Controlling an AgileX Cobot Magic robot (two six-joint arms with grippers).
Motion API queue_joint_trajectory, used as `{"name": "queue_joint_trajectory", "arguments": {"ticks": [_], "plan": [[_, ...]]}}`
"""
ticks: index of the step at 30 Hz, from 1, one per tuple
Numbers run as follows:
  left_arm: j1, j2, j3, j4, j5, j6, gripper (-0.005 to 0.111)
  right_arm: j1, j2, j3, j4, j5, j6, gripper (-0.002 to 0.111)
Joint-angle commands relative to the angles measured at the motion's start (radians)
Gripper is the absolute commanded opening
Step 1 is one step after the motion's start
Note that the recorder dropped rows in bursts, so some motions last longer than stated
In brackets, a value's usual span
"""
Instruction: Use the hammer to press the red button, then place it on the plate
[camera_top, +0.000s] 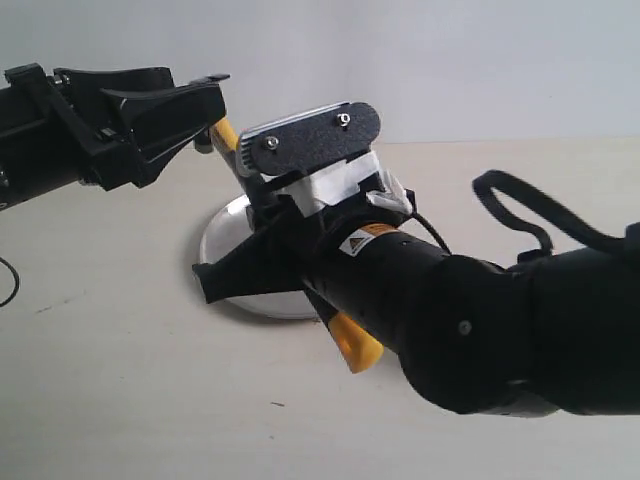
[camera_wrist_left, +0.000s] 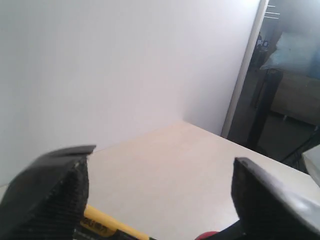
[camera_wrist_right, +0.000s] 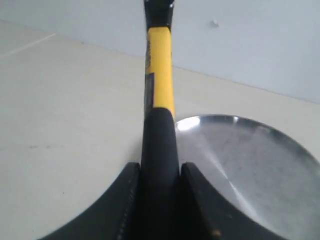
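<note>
1. My right pincer (camera_wrist_right: 159, 185) is closed tight on the black grip of the hammer (camera_wrist_right: 160, 90). Both fingers press on the handle.
2. In the exterior view the hammer's yellow end sticks out under the right arm, low in the middle of the frame. Its yellow band shows at the upper left, just beside the left pincer (camera_top: 208, 110).
3. The left pincer stands wide and holds nothing. In its wrist view the yellow band lies low between the two fingers.
4. The plate (camera_top: 222, 235) lies flat on the table (camera_top: 120, 380), partly hidden by the right pincer. The handle is held in the air over the plate.
5. Of the red button (camera_wrist_left: 206, 236) I see only a small red piece at the lower edge of the left wrist view.
</note>
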Motion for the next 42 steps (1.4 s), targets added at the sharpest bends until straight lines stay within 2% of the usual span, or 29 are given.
{"name": "queue_joint_trajectory", "arguments": {"ticks": [1, 7, 10, 12, 15, 16, 19, 21, 23, 27, 29, 33, 38, 42], "plan": [[0.004, -0.011, -0.005, 0.01, -0.026, 0.004, 0.076, 0.001, -0.097, -0.005, 0.13, -0.088, -0.155, 0.0], [0.004, -0.029, -0.005, 0.026, -0.028, 0.011, 0.075, 0.001, -0.203, -0.005, 0.366, -0.131, -0.467, 0.0], [0.004, -0.049, -0.005, 0.048, -0.023, 0.018, 0.065, 0.001, -0.263, -0.005, 0.495, -0.156, -0.641, 0.0], [0.004, -0.059, -0.005, 0.048, -0.009, 0.021, 0.047, 0.001, -0.306, -0.005, 0.587, -0.183, -0.76, 0.0], [0.004, -0.066, -0.005, 0.045, 0.031, 0.026, -0.001, 0.001, -0.372, -0.003, 0.687, -0.211, -0.898, 0.0], [0.004, -0.069, -0.005, 0.041, 0.044, 0.036, 0.002, 0.001, -0.399, -0.002, 0.724, -0.214, -0.957, 0.0], [0.004, -0.075, -0.005, 0.012, 0.104, 0.036, 0.0, 0.001, -0.486, -0.002, 0.827, -0.24, -1.106, 0.0], [0.004, -0.097, -0.005, -0.027, 0.206, 0.043, 0.0, 0.001, -0.541, -0.002, 0.838, -0.251, -1.182, 0.0], [0.004, -0.151, -0.005, -0.119, 0.371, 0.083, 0.0, 0.001, -0.592, 0.011, 0.838, -0.258, -1.2, 0.0], [0.004, -0.323, 0.001, -0.389, 0.633, 0.339, 0.0, 0.001, -0.682, 0.058, 0.838, -0.258, -1.2, 0.0], [0.004, -0.411, 0.038, -0.527, 0.634, 0.482, 0.0, 0.001, -0.707, 0.081, 0.838, -0.258, -1.2, 0.0], [0.004, -0.598, 0.158, -0.79, 0.533, 0.74, 0.0, 0.001, -0.724, 0.115, 0.838, -0.258, -1.198, 0.0], [0.004, -0.804, 0.345, -1.103, 0.375, 0.944, 0.0, 0.001, -0.722, 0.117, 0.838, -0.215, -1.189, 0.0], [0.004, -0.913, 0.425, -1.225, 0.413, 1.049, 0.0, 0.001, -0.724, 0.117, 0.838, -0.203, -1.181, 0.0]]}}
